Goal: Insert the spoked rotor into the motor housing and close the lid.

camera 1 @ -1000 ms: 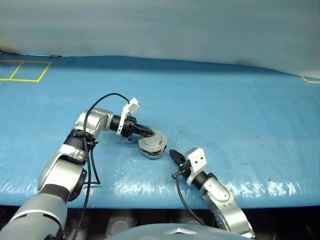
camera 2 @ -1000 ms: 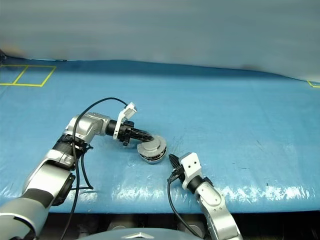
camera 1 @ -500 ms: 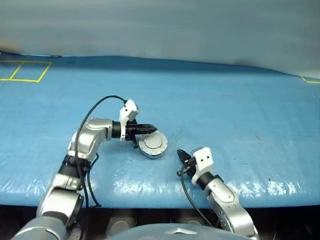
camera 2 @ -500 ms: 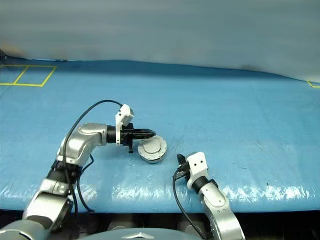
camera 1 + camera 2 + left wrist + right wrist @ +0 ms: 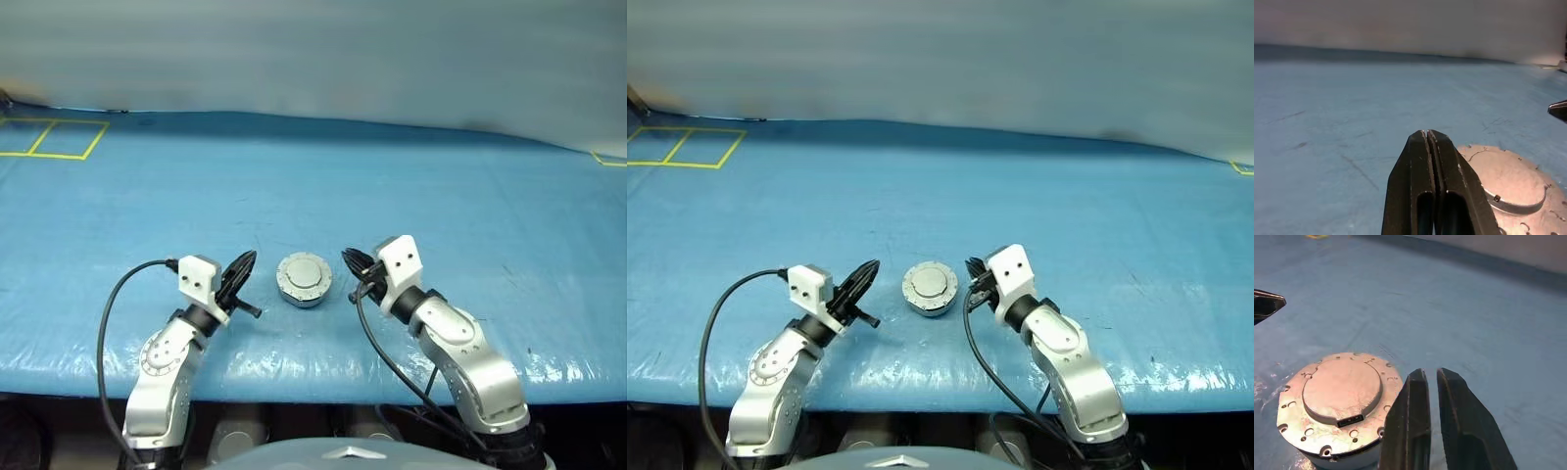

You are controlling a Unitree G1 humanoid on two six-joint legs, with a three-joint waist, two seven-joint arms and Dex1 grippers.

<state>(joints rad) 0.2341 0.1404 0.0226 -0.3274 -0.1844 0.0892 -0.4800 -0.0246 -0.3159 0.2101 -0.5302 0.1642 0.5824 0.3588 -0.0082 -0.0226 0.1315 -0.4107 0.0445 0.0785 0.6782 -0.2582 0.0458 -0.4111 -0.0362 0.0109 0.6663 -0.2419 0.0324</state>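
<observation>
Lid (image 5: 304,273) down on the motor housing (image 5: 303,294), centre frame.
Left pincer (image 5: 244,264) pressed together; right pincer (image 5: 352,260) slightly spread, both empty.

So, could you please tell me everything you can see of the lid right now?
The lid is a round disc of dull grey metal, closed flat on top of the motor housing, plain face up. That face carries a raised centre circle with a small dark slot at its edge, and small holes ring the outer flange. It lies level on the blue table cover, between the left gripper and the right gripper; neither touches it.
</observation>
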